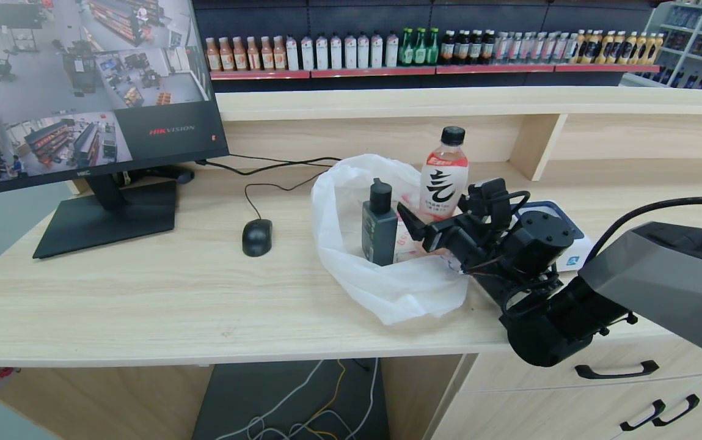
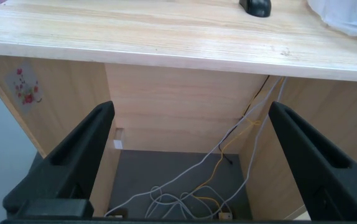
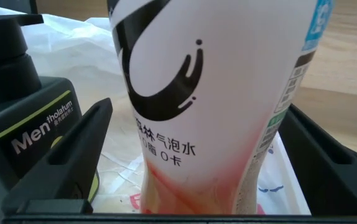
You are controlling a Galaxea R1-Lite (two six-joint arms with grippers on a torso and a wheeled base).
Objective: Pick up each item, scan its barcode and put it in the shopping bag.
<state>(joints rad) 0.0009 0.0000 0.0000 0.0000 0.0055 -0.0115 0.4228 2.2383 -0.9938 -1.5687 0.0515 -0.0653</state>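
A drink bottle [image 1: 443,183] with a white and pink label and a black cap stands upright in the white shopping bag [image 1: 351,269] on the counter. My right gripper [image 1: 433,208] is open, with one finger on each side of the bottle's lower half. In the right wrist view the bottle [image 3: 209,112] stands between the spread fingers of the right gripper [image 3: 198,106], with a small gap on one side. A dark pump bottle [image 1: 379,229] [image 3: 29,124] stands in the bag beside it. My left gripper [image 2: 191,106] hangs open in front of the counter's edge, holding nothing.
A monitor [image 1: 82,91] stands at the back left and a black mouse [image 1: 257,237] [image 2: 256,6] lies left of the bag. A white and blue device [image 1: 570,247] sits behind my right arm. A raised wooden ledge [image 1: 448,101] runs along the back. Cables [image 2: 185,193] lie under the counter.
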